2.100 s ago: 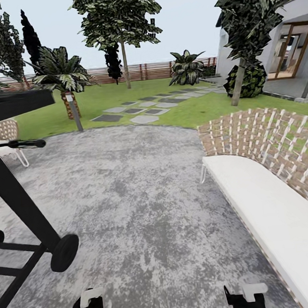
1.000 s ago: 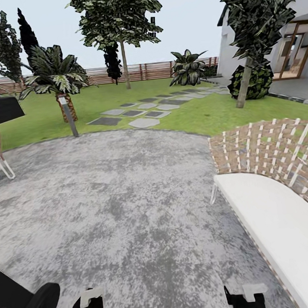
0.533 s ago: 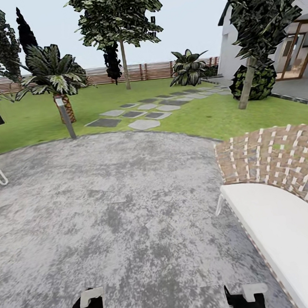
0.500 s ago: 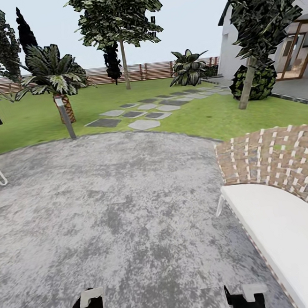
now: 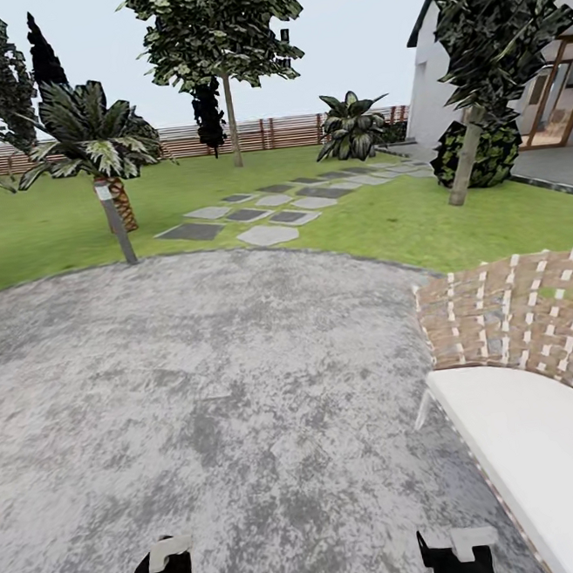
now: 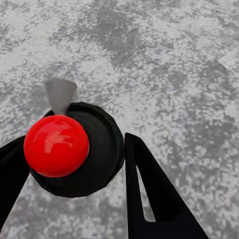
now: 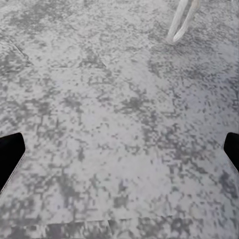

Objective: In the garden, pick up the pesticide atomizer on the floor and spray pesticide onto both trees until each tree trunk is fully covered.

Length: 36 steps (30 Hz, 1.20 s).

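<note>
We hold atomizer (image 6: 74,147) in left gripper (image 6: 74,191), fingers clamped on it, above floor (image 5: 242,370). Our right gripper (image 7: 119,149) spread wide, empty. Trees (image 5: 228,90) far ahead on lawn (image 5: 385,216).

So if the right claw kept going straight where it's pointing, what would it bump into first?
Probably just the floor. The right claw is open, with only grey paving ahead of it; a white chair leg stands further off, to one side.
</note>
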Available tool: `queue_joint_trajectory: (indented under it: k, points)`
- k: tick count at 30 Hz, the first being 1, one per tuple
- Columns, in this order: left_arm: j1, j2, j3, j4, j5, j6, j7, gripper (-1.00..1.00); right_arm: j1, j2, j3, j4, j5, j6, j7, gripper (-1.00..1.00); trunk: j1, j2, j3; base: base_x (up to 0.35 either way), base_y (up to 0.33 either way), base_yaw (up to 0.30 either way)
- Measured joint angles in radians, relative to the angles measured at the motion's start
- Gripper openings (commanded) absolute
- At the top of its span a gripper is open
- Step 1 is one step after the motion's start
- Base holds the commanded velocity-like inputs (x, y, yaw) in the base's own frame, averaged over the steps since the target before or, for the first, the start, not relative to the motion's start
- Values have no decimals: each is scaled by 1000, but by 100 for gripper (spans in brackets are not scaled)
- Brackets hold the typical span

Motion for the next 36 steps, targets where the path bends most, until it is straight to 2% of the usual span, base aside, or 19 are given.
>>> queue_joint_trajectory:
  k: [31, 36]
  points:
    - [0, 0, 0, 0, 1, 0, 0, -100, 0, 1, 0, 0, 0, 0, 0, 100, 0, 0, 0, 338, 0, 0]
    - [0, 0, 0, 0, 1, 0, 0, -100, 0, 1, 0, 0, 0, 0, 0, 100, 0, 0, 0, 338, 0, 151]
